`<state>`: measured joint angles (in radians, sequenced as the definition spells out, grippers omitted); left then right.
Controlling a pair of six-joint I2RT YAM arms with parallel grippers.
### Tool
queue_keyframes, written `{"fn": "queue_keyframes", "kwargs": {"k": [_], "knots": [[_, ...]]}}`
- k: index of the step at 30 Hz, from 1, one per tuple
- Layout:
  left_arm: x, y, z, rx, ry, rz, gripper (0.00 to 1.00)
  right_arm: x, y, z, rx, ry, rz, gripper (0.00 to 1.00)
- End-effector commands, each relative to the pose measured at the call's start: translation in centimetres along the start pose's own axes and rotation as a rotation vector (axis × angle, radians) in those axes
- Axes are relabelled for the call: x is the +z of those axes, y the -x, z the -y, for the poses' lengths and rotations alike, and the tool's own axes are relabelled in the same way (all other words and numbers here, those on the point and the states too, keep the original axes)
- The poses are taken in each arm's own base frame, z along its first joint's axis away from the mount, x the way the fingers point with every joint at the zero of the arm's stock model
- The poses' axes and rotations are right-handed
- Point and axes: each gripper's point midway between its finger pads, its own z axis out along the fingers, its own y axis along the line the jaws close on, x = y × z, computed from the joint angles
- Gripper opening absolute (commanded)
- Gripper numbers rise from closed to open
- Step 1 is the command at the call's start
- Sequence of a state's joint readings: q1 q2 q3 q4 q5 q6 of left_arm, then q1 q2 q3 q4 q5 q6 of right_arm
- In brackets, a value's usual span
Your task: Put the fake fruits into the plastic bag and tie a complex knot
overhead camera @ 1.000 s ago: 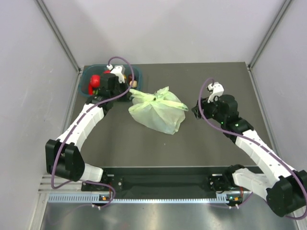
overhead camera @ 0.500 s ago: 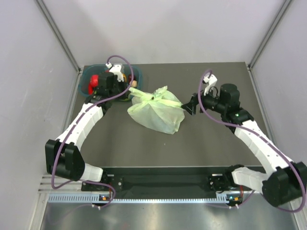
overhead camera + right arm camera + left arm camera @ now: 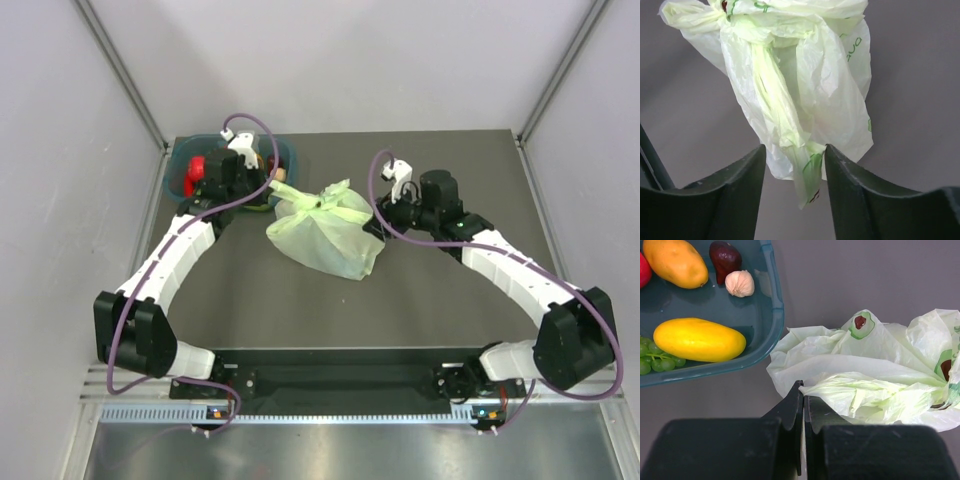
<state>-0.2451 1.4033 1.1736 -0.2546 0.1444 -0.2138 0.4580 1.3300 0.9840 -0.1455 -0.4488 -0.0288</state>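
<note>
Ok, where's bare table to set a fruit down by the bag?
Free: table between the plastic bag and the near edge, and the far right corner. Crowded: bag's left, with teal tub and left gripper; its right, with right gripper.

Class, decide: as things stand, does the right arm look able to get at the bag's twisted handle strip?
Probably yes: the right gripper is open around the handle strip of the bag, with nothing between them.
</note>
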Motion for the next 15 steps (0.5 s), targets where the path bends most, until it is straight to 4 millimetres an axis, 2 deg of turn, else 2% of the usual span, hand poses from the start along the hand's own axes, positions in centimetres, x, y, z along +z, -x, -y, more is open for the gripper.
{"fn": "queue_keyframes", "kwargs": {"k": [1, 2, 3, 8, 11, 14, 15], "knots": [[-0.4, 3.2, 1.2, 0.023, -0.038, 0.092, 0.00, -0.1, 2.7, -0.4, -0.052, 0.000, 0.067, 0.49], [-0.4, 3.3, 1.3, 0.023, -0.037, 0.094, 0.00, -0.1, 2.8, -0.5, -0.052, 0.002, 0.069, 0.43], [-0.4, 3.4, 1.3, 0.024, -0.036, 0.095, 0.00, -0.1, 2.7, -0.5, -0.051, 0.002, 0.067, 0.31], [-0.3, 3.6, 1.4, 0.020, -0.039, 0.096, 0.00, -0.2, 2.5, -1.1, -0.053, 0.031, 0.053, 0.03], [-0.2, 4.0, 1.6, 0.015, -0.044, 0.098, 0.00, -0.5, 2.2, -1.5, -0.035, 0.038, 0.040, 0.00], [-0.6, 5.7, 3.0, 0.025, -0.075, 0.124, 0.00, -0.8, 3.0, -2.0, -0.029, 0.035, 0.039, 0.00], [-0.4, 5.7, 3.3, 0.029, -0.078, 0.120, 0.00, -0.9, 3.9, -2.4, -0.035, 0.030, 0.052, 0.00]]}}
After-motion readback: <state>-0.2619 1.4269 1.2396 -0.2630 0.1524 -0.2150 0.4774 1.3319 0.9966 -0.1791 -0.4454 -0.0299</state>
